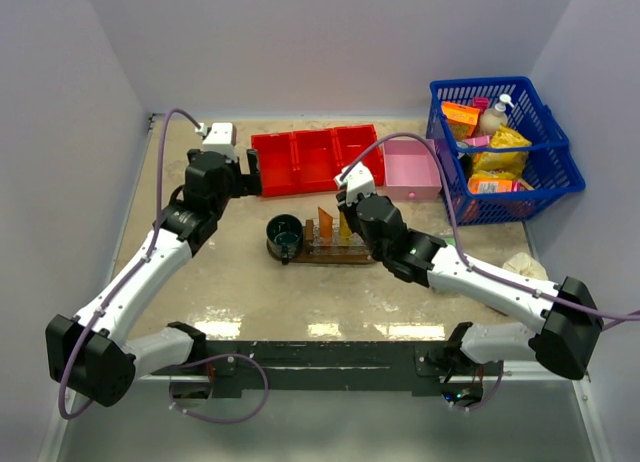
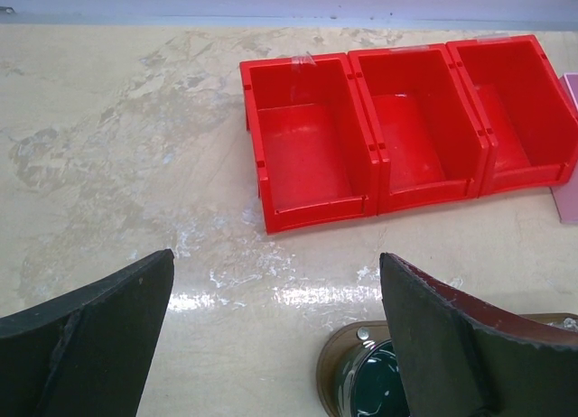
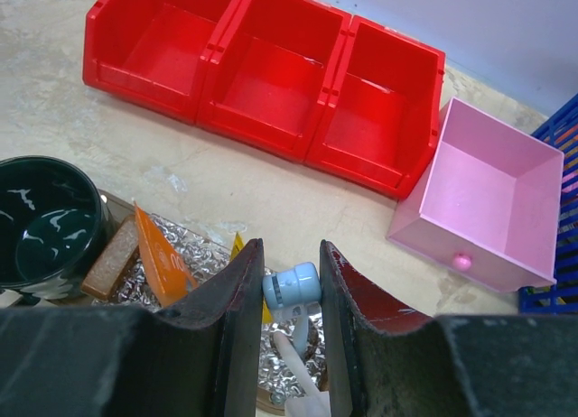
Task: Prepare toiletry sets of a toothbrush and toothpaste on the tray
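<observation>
The dark brown oval tray (image 1: 322,254) lies mid-table, with a clear, textured holder on it. A deep orange toothpaste tube (image 3: 163,254) and a yellower one (image 3: 237,247) stand on it, as the top view shows for the deep orange (image 1: 325,225). My right gripper (image 3: 291,250) is shut on a toothbrush (image 3: 291,287) with a pale blue head and a white handle, held upright over the tray's right part. My left gripper (image 2: 275,259) is open and empty above bare table, by the red bin's left end (image 2: 336,363).
A dark green cup (image 1: 285,234) stands on the tray's left end. The red three-compartment bin (image 1: 315,160) and the pink box (image 1: 412,172) stand behind the tray. A blue basket (image 1: 505,147) of goods is at the back right. A pale crumpled thing (image 1: 525,267) lies by the right arm.
</observation>
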Tool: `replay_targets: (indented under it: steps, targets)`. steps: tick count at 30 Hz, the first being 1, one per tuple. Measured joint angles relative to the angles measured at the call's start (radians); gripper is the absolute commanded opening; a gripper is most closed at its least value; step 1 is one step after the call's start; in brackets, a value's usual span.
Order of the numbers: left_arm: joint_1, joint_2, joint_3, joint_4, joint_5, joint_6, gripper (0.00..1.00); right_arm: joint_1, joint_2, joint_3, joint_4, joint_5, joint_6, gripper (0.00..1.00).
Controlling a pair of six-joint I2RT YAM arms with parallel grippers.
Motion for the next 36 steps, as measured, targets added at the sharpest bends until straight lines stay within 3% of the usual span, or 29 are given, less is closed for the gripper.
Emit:
replay_targets:
  steps: [17,36]
  targets:
    - [0.0,0.01,0.0,0.0,0.014,0.0,1.0,0.0,-0.001,-0.026,0.047,-0.01,-0.014,0.01]
    - [0.0,0.019,0.0,0.0,0.022,0.0,1.0,0.008,0.028,-0.026,0.054,-0.029,-0.028,0.14]
